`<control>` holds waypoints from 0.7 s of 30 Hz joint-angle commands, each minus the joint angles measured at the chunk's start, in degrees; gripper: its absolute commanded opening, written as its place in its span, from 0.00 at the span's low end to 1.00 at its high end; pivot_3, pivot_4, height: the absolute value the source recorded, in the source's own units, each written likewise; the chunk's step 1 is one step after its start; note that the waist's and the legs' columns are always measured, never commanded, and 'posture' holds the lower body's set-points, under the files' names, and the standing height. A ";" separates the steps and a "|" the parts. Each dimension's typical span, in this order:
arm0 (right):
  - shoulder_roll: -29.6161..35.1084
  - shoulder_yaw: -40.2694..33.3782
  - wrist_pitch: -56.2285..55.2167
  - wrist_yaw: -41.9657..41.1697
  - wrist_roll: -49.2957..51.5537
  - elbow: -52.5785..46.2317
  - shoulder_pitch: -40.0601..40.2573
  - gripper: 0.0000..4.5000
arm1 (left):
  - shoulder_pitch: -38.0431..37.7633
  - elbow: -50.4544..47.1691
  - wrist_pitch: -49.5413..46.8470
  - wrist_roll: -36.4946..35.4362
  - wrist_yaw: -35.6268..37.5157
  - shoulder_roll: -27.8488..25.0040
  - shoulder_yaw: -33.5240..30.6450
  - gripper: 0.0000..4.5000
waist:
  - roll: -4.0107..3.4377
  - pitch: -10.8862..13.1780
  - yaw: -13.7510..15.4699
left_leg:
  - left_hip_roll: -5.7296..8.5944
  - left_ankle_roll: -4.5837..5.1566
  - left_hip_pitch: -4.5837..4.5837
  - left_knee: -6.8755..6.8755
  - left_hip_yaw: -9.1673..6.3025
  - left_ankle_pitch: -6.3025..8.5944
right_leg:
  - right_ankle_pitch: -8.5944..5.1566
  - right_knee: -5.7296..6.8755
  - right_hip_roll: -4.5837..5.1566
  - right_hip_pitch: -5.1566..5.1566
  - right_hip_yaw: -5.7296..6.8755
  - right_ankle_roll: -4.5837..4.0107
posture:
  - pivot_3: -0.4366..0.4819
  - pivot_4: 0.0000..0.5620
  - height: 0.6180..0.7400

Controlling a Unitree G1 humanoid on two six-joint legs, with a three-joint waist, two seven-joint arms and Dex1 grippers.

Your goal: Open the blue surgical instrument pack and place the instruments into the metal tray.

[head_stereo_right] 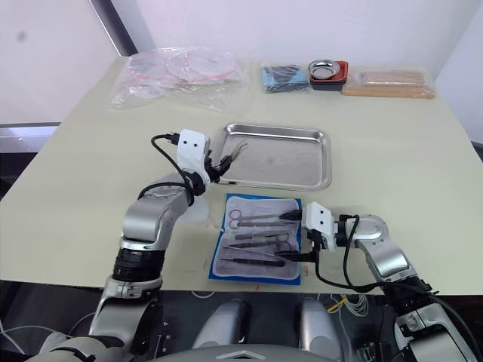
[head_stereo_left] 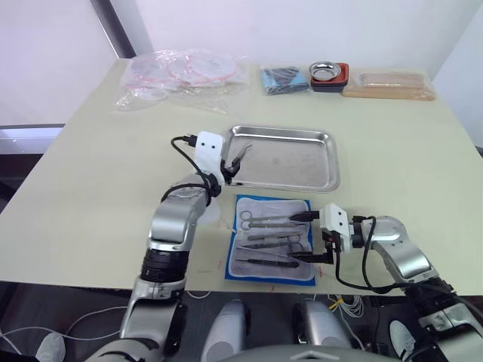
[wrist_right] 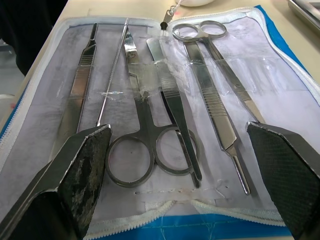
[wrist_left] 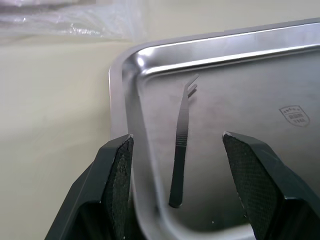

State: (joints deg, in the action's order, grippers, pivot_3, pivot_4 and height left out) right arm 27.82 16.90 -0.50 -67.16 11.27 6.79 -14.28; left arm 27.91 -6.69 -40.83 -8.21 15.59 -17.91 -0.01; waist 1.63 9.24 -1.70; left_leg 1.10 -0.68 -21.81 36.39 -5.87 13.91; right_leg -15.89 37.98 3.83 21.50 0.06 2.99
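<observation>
From the head cameras, the blue surgical instrument pack [head_stereo_left: 272, 239] lies unzipped and flat on the cream table [head_stereo_left: 90, 173], near its front edge, with its pale lining up and the instruments [head_stereo_left: 269, 234] resting across it. Just beyond the pack sits the metal tray [head_stereo_left: 321, 162]. The left gripper [head_stereo_left: 230, 167] hangs over the tray's near left corner, and a slim pair of tweezers [head_stereo_left: 240, 154] lies in the tray just past its fingertips. The right gripper [head_stereo_left: 308, 236] is at the pack's right edge, its two black fingers spread wide, one near the pack's far side and one near its front side, pointing in over the tools. Along the far edge of the table are clear plastic bags [head_stereo_left: 181, 75], a dark blue bundle [head_stereo_left: 285, 79], a small steel bowl [head_stereo_left: 327, 72] on a red-black base and a wooden block [head_stereo_left: 389, 84].

In the left wrist view, the left gripper's fingers [wrist_left: 117, 185] stand wide apart and hold nothing. The tweezers [wrist_left: 181, 145] lie on the tray floor between the two fingers, touching neither, closer to the one over the tray's rim [wrist_left: 117, 95].

In the right wrist view, the right gripper's fingers [wrist_right: 82, 165] are also wide apart and empty. Between and just beyond them lie ring-handled scissors [wrist_right: 145, 145], forceps [wrist_right: 215, 100], a flat-handled tool [wrist_right: 82, 80] and a thin probe [wrist_right: 112, 75] in the lining, none touched by either finger.
</observation>
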 commanded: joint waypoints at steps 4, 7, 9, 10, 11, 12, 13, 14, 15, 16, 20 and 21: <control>0.89 1.87 1.36 -0.41 -2.31 5.39 2.69 1.00 | -3.06 -3.18 10.80 -2.49 13.84 -7.48 0.71 0.67 | -0.02 0.01 0.10 | 0.00 -0.01 0.00 0.00 0.04 0.00 | 0.01 -0.03 0.01 0.00 -0.04 -0.02 | 0.48 0.27 1.00; 0.76 1.99 1.09 -0.22 -2.44 5.68 2.58 1.00 | -5.25 -2.89 16.60 -5.13 22.72 -12.01 -0.46 0.67 | -0.03 0.01 0.27 | -0.03 0.01 0.00 0.00 0.03 0.01 | 0.00 -0.03 0.00 0.00 -0.03 -0.03 | 0.48 0.27 1.00; 0.64 2.07 0.97 -0.15 -2.47 5.74 2.60 1.00 | -6.16 -2.33 18.50 -7.04 26.69 -13.85 -1.62 0.67 | -0.03 0.01 0.35 | -0.06 0.02 0.02 0.00 0.06 0.01 | 0.00 -0.03 0.00 0.00 -0.04 -0.03 | 0.48 0.27 1.00; 0.58 2.10 0.91 -0.11 -2.49 5.77 2.65 1.00 | -6.58 -2.00 19.88 -7.77 28.96 -14.93 -1.91 0.67 | -0.03 0.01 0.39 | -0.09 0.02 0.02 0.00 0.07 0.01 | 0.00 -0.03 0.00 0.00 -0.04 -0.04 | 0.48 0.27 1.00; 0.54 2.12 0.86 -0.09 -2.49 5.79 2.68 1.00 | -6.84 -1.72 20.89 -8.18 30.47 -15.70 -2.00 0.67 | -0.04 0.01 0.44 | -0.15 0.02 0.02 0.00 0.07 0.01 | 0.01 -0.03 -0.02 0.00 -0.04 -0.06 | 0.48 0.27 1.00; 0.49 2.14 0.85 -0.02 -2.50 5.80 2.74 1.00 | -7.21 -1.44 21.98 -8.86 32.17 -16.49 -2.33 0.67 | -0.04 0.02 0.48 | -0.22 0.02 0.02 0.00 0.08 0.01 | 0.01 -0.03 -0.04 0.00 -0.04 -0.06 | 0.48 0.27 1.00; 0.46 2.17 0.70 0.04 -2.56 5.93 2.84 1.00 | -8.31 -1.21 23.64 -9.73 35.30 -18.27 -2.87 0.67 | -0.04 0.01 0.49 | -0.24 0.03 0.03 0.00 0.08 0.01 | 0.01 -0.03 -0.06 0.00 -0.04 -0.07 | 0.48 0.27 1.00; 0.44 2.21 0.61 0.10 -2.61 5.97 2.93 1.00 | -9.13 -1.02 24.82 -10.36 37.45 -19.53 -3.27 0.67 | -0.05 0.02 0.49 | -0.25 0.03 0.03 0.00 0.10 0.01 | 0.01 -0.03 -0.09 0.01 -0.05 -0.08 | 0.48 0.27 1.00; 0.44 2.19 0.56 0.20 -2.64 6.04 3.04 1.00 | -10.38 -1.05 26.09 -11.55 39.93 -20.67 -4.03 0.67 | -0.08 0.03 0.49 | -0.28 0.03 0.04 0.00 0.14 0.02 | 0.03 -0.05 -0.14 0.01 -0.06 -0.10 | 0.48 0.27 1.00; 0.47 2.18 0.55 0.29 -2.66 6.07 3.19 1.00 | -11.62 -1.01 26.70 -12.30 42.20 -22.12 -4.53 0.67 | -0.10 0.04 0.51 | -0.30 0.03 0.04 -0.02 0.13 0.02 | 0.02 -0.05 -0.15 0.02 -0.06 -0.11 | 0.48 0.27 1.00; 0.62 2.08 0.46 0.32 -2.53 5.79 3.69 1.00 | -14.77 0.25 30.72 -14.25 50.33 -26.83 -5.80 0.73 | -0.12 0.05 0.76 | -0.36 0.04 0.04 -0.05 0.16 0.02 | 0.02 -0.07 -0.15 0.03 -0.08 -0.14 | 0.48 0.27 1.00; 0.64 2.05 0.49 0.31 -2.51 5.76 3.73 1.00 | -15.03 0.45 30.73 -15.20 51.75 -27.45 -6.23 0.79 | -0.12 0.05 0.81 | -0.36 0.04 0.04 -0.05 0.15 0.02 | 0.02 -0.07 -0.15 0.03 -0.08 -0.15 | 0.48 0.27 1.00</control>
State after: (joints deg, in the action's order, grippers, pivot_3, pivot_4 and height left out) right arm 27.74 16.40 -2.59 -66.97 11.57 7.76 -13.53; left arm 12.66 -5.32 -11.75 -20.95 64.40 -44.25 -4.15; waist 1.50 9.29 -0.88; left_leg 0.72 -0.64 -21.77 36.35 -5.72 13.93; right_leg -15.88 37.91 3.68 21.53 0.00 2.83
